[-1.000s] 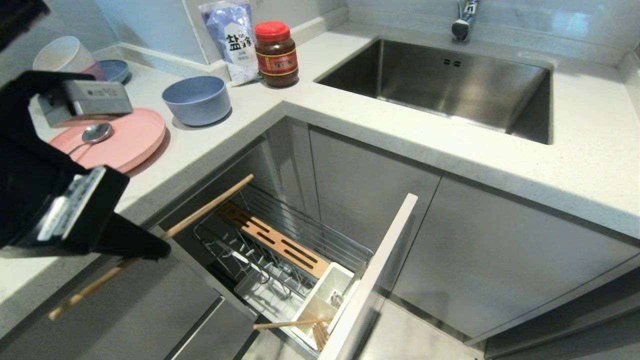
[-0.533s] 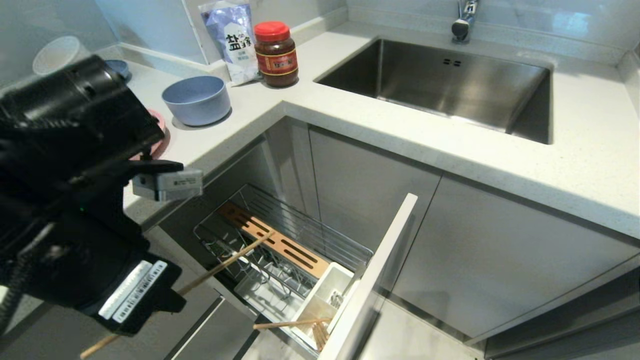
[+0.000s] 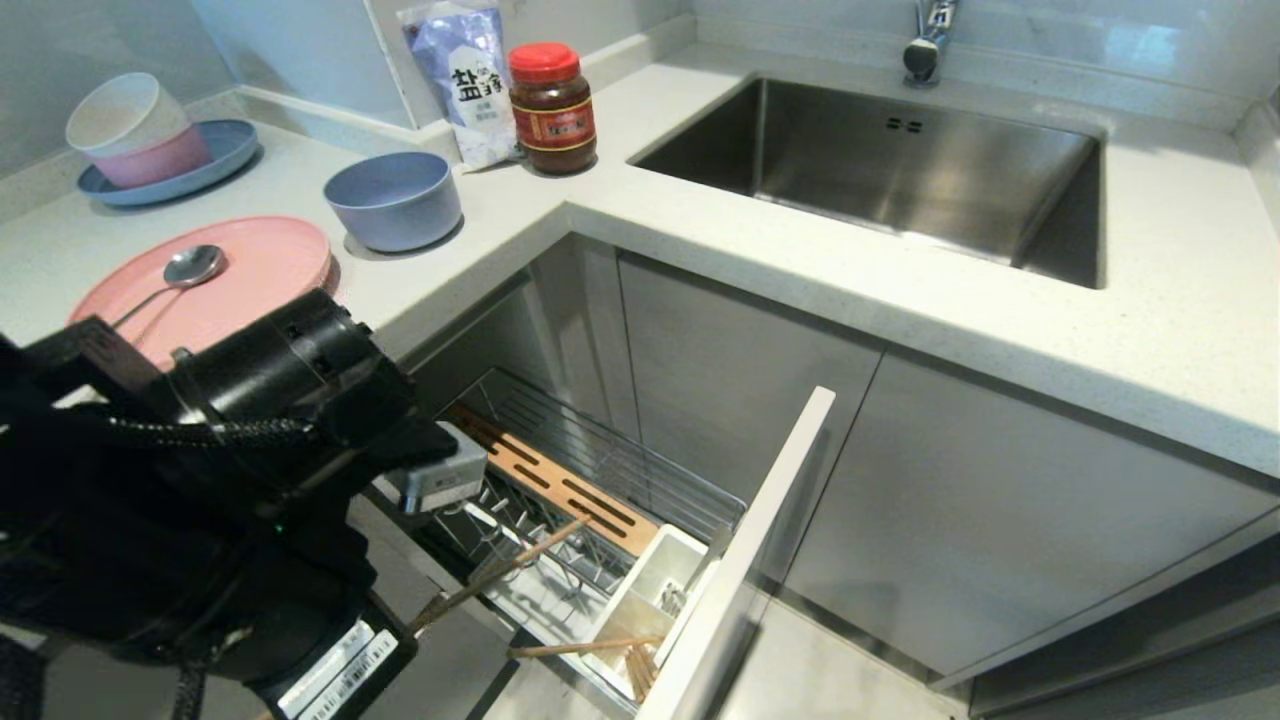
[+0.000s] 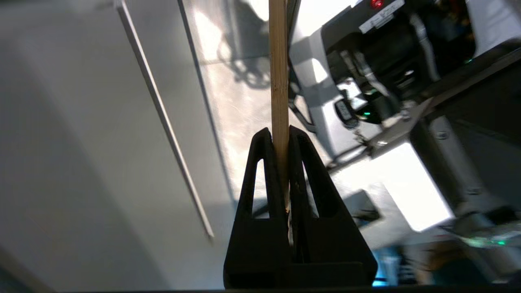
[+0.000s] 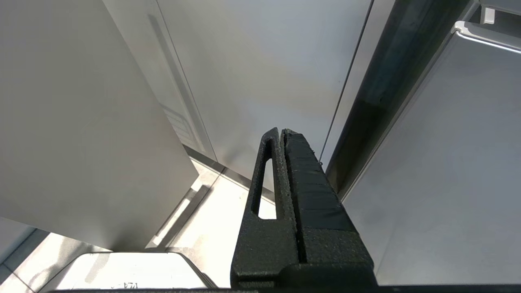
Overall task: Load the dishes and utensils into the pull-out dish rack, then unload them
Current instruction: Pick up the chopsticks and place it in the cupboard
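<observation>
Over the near left corner of the pull-out dish rack [image 3: 600, 500], my left tool [image 4: 280, 136] has come down from tabletop height within the last second, and the chopstick [image 3: 500, 572] it carries now slants across the wire prongs, its far tip reaching toward the slotted wooden board [image 3: 550, 482]; I judge this to be the loading phase, with the stick bound for the white cutlery cup [image 3: 645, 590], where another chopstick [image 3: 585, 648] already lies across the near rim; my left tool is clamped tight on the chopstick; the pink plate [image 3: 260, 275], the spoon [image 3: 185, 270] on it and the blue-grey bowl [image 3: 395, 200] wait on the tabletop [image 3: 800, 260]; my right tool [image 5: 281, 136] hangs parked, pressed together on nothing.
</observation>
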Available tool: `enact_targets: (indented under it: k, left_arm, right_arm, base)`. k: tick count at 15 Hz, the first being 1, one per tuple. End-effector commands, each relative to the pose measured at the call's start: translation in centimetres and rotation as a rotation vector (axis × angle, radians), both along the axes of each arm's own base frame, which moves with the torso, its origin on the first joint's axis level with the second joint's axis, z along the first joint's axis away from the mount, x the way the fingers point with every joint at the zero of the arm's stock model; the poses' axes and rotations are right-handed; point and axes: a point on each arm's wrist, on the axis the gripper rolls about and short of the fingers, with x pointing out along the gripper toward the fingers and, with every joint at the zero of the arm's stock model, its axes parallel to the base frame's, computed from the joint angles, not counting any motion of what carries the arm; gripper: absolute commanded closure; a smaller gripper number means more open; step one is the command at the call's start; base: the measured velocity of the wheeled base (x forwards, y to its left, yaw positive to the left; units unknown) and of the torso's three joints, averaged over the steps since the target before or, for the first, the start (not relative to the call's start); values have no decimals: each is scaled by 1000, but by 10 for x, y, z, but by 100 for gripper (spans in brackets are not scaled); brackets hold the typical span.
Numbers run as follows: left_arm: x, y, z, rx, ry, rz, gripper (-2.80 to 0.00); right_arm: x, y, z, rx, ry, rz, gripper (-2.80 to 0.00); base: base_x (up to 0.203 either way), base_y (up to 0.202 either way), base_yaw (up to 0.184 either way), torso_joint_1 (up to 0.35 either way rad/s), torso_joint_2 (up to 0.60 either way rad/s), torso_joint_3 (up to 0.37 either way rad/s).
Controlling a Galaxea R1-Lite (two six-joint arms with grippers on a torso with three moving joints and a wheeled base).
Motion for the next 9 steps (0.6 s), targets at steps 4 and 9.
enact_targets:
  k: [4, 9]
  left_arm:
    - [3, -11, -22, 66, 25, -92, 0]
    - [14, -27, -43, 147, 97, -116, 0]
  right_arm:
    - [0, 0, 0, 0, -2, 1, 0]
    - [0, 0, 0, 0, -3, 1, 0]
  base:
    - [0, 0, 0, 0, 0, 0]
    - [0, 0, 0, 0, 0, 0]
